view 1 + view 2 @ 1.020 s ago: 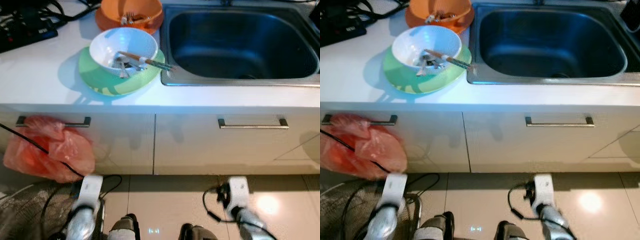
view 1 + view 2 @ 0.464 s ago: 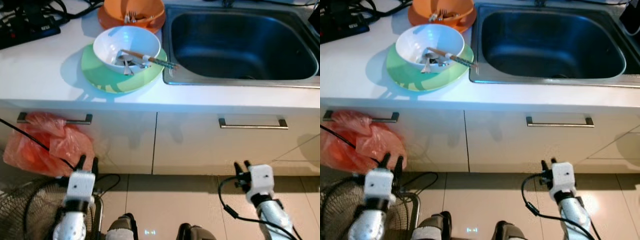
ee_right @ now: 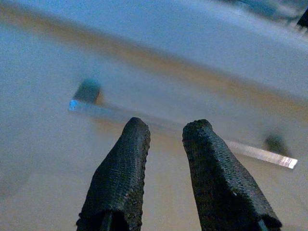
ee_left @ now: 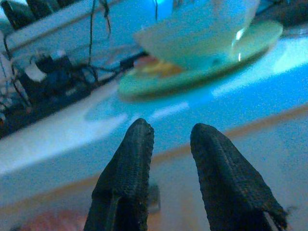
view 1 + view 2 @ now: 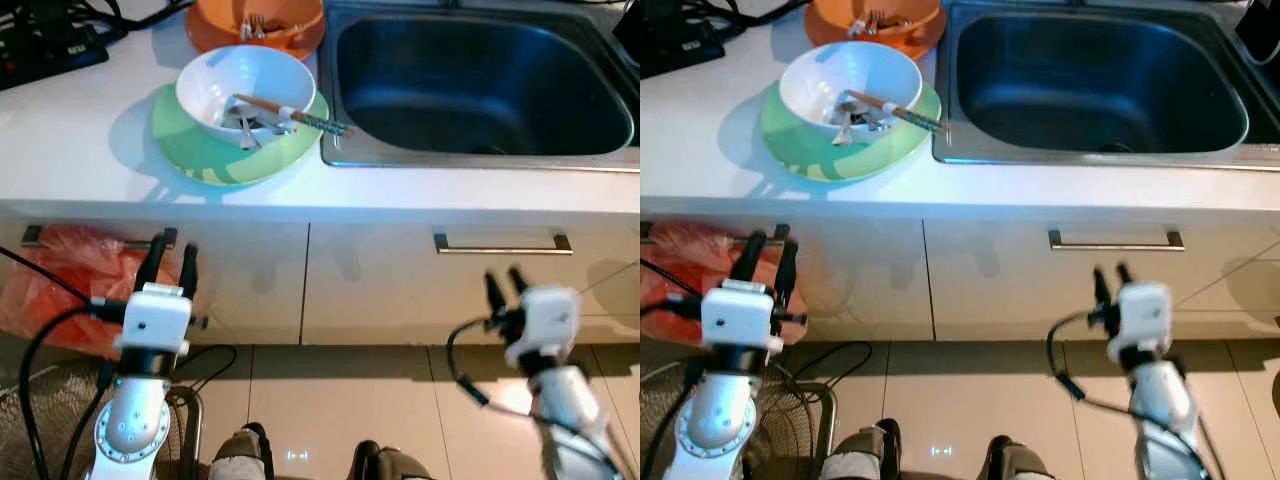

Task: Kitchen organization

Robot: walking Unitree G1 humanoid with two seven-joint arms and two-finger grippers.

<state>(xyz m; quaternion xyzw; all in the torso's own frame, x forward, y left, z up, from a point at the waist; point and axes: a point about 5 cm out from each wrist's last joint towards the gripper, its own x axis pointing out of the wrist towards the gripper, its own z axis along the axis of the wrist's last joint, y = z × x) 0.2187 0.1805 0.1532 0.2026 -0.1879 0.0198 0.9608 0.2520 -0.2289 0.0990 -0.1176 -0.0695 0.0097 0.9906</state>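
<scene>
White table (image 5: 70,150) runs across the upper half of the frame. At upper left of centre, a white bowl (image 5: 212,88) sits on a green plate (image 5: 190,155); chopsticks (image 5: 290,113) and metal cutlery lie in the bowl, the chopstick tips projecting over its right rim toward the sink (image 5: 480,85). An orange bowl (image 5: 215,28) stands just behind, at the top edge, with forks inside. Black cables (image 5: 45,35) occupy the upper left corner.

Left gripper (image 5: 171,262) is at lower left, in front of the left cabinet handle and a red plastic bag (image 5: 55,285); jaws narrowly parted, holding nothing (the wrist view confirms a small gap). Right gripper (image 5: 505,284) is at lower right, just below the right drawer handle (image 5: 500,243); jaws likewise slightly apart and empty. Tiled floor (image 5: 330,400) lies below.
</scene>
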